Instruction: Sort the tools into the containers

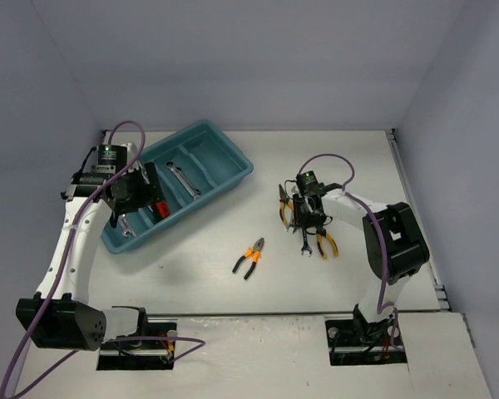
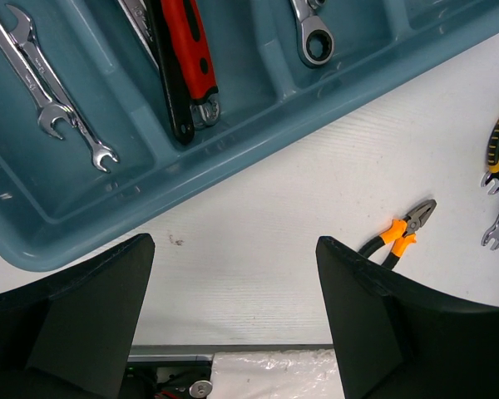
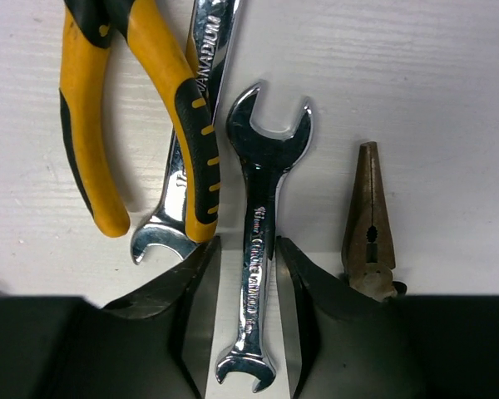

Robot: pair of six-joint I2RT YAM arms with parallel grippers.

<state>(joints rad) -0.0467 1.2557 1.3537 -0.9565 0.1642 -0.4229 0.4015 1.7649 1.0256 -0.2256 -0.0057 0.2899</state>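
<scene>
1. Left gripper [image 2: 233, 287] hung at the teal tray's [image 2: 333, 96] near edge, jaws spread wide, holding nothing.
2. Tray held a red-handled adjustable wrench [image 2: 187, 50] and silver wrenches [image 2: 46, 91].
3. Right gripper [image 3: 248, 249] straddled a double-ended wrench [image 3: 262, 191] on the table [image 3: 432, 83], jaws narrowly apart, a gap on one side.
4. Yellow-handled pliers [image 3: 108, 100] lay just beside it. Orange-handled pliers [image 1: 249, 258] lay well apart.

The silver wrench [image 3: 256, 241] has small letters on its handle that look like "CHROME VANADIUM". The other wrench [image 3: 206, 41] has letters partly hidden by the yellow pliers, that look like "VANADIUM".
</scene>
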